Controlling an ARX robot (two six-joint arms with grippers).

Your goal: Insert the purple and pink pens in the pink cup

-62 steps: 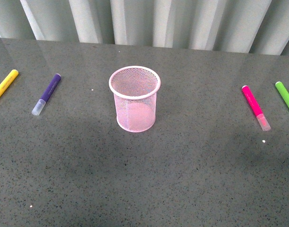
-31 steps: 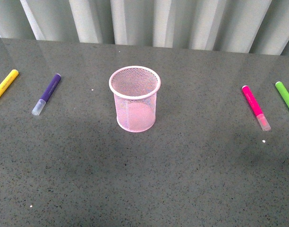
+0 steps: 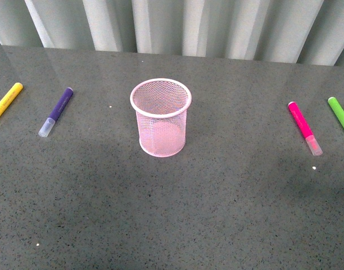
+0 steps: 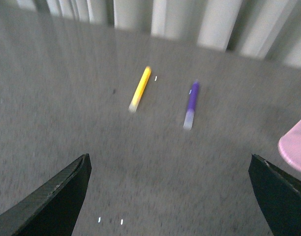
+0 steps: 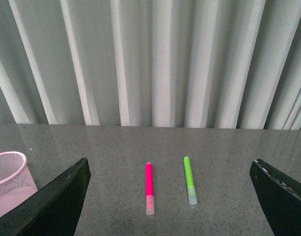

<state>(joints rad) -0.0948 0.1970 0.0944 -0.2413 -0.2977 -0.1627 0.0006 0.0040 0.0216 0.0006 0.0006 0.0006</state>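
Your left claw [image 4: 168, 162] is spread wide with nothing in it. The purple pen [image 4: 191, 104] lies flat on the table [image 3: 177, 214] ahead of it, between the yellow marker [image 4: 140, 89] and the pink cup [image 4: 295, 152], touching neither; that view is blurred. Your right claw [image 5: 168, 164] is also wide apart and empty. The pink pen [image 5: 149, 188] lies ahead of it, with the green marker [image 5: 190, 180] just beside it on the side away from the cup. Both pens look light, stiff and smooth, and will likely roll, so close across the coloured barrel near its middle, not on the pale cap. The mesh cup stands upright and probably tips easily if you knock its rim.
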